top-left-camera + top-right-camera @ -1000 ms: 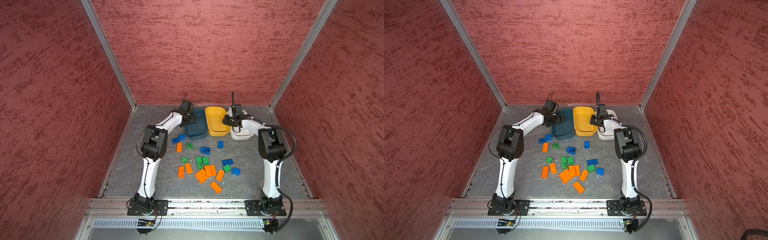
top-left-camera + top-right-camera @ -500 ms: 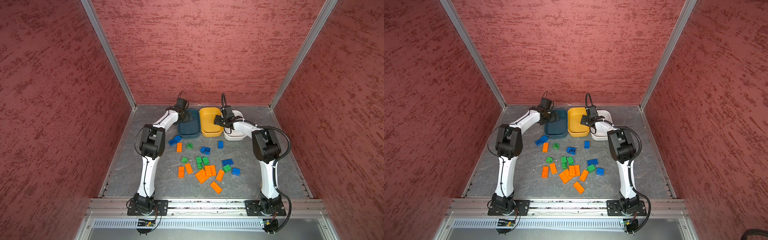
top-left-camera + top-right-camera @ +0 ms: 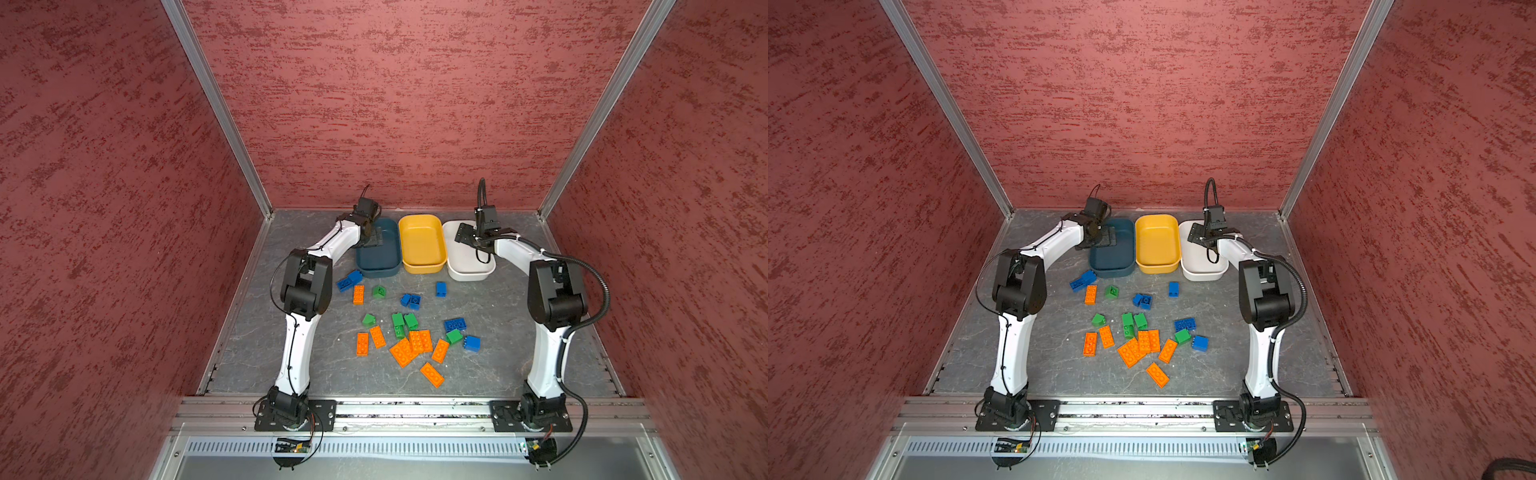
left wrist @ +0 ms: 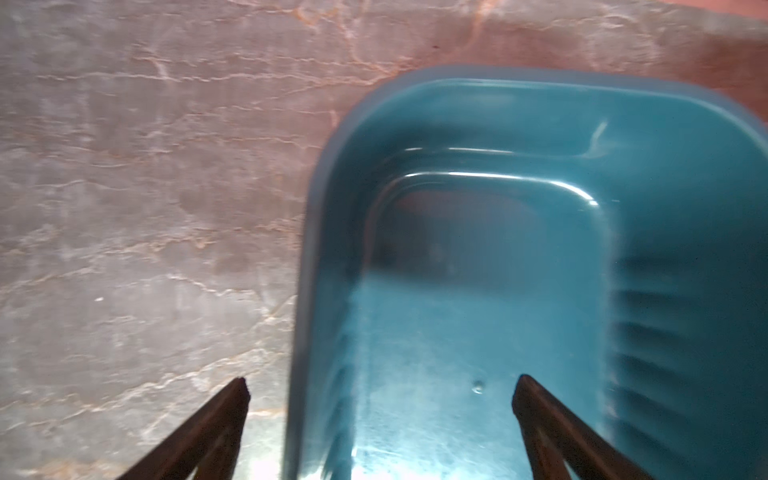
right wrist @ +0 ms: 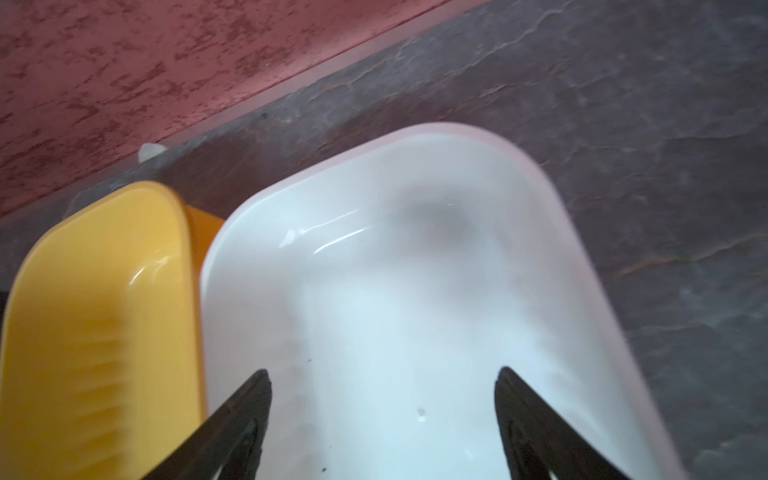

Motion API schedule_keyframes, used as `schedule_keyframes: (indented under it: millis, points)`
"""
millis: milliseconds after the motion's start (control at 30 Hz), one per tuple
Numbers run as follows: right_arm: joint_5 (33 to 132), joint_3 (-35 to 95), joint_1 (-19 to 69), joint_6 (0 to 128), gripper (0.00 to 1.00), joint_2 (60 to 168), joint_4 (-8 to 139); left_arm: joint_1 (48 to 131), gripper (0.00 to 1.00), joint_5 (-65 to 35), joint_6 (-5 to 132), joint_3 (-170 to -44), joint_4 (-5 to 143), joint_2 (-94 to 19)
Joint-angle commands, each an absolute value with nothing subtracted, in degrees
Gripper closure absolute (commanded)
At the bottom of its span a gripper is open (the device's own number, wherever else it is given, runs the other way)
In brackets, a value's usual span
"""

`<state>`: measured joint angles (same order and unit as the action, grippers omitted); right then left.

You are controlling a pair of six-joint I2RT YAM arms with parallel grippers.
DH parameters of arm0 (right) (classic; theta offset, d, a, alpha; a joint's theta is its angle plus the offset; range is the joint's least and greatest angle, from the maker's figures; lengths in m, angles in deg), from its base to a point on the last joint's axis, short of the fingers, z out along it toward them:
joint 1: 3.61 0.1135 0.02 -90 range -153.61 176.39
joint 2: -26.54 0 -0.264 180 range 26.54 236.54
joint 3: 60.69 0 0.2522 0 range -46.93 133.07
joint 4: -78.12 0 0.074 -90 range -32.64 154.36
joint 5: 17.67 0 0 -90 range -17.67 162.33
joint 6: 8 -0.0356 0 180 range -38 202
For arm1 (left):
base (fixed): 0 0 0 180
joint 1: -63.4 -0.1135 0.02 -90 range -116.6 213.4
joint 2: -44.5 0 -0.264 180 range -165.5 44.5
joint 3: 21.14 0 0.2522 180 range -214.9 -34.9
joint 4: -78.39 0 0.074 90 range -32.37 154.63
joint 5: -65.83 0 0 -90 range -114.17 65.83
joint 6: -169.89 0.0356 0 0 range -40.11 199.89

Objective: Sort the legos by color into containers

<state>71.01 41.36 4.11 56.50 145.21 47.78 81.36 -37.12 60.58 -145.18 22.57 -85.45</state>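
In both top views the legos [image 3: 409, 347] lie scattered mid-frame, just below three containers [image 3: 422, 268]. The left gripper [image 4: 382, 384] and right gripper [image 5: 383, 374] hover over the tubs, jaws spread and empty. We judge the legos light, rigid and slick, so pinch across opposite flat sides.

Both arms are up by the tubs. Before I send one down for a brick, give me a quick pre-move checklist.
1. Left gripper open and empty: ok.
2. Right gripper open and empty: ok.
3. Teal tub, yellow tub and white tub upright in a row, no bricks seen inside: ok.
4. Left gripper clear of the teal tub's side wall, which it straddles: cannot tell.
5. Lone blue brick stands apart for an easy first pick: ok.
6. Orange bricks in the middle clump lie separated: not ok, they touch.
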Motion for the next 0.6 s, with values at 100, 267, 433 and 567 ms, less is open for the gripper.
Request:
schedule_keyframes:
  millis: [100,267,433,567]
  points:
    - [71.53,49.28,1.86,56.85,0.20,152.18,45.27,80.56,0.00,-42.14,63.34,-147.47,19.81,-86.50]
    - [68.55,54.87,1.16,55.59,0.21,157.26,44.19,79.63,0.01,-44.33,64.64,-148.83,17.92,-88.31]
    - [64.73,55.86,1.03,52.08,0.19,157.47,44.09,78.48,0.01,-46.69,66.64,-150.43,16.47,-89.63]
    - [74.65,53.72,1.24,52.26,0.19,156.75,49.18,78.50,0.01,-44.10,68.48,-152.99,16.52,-91.62]
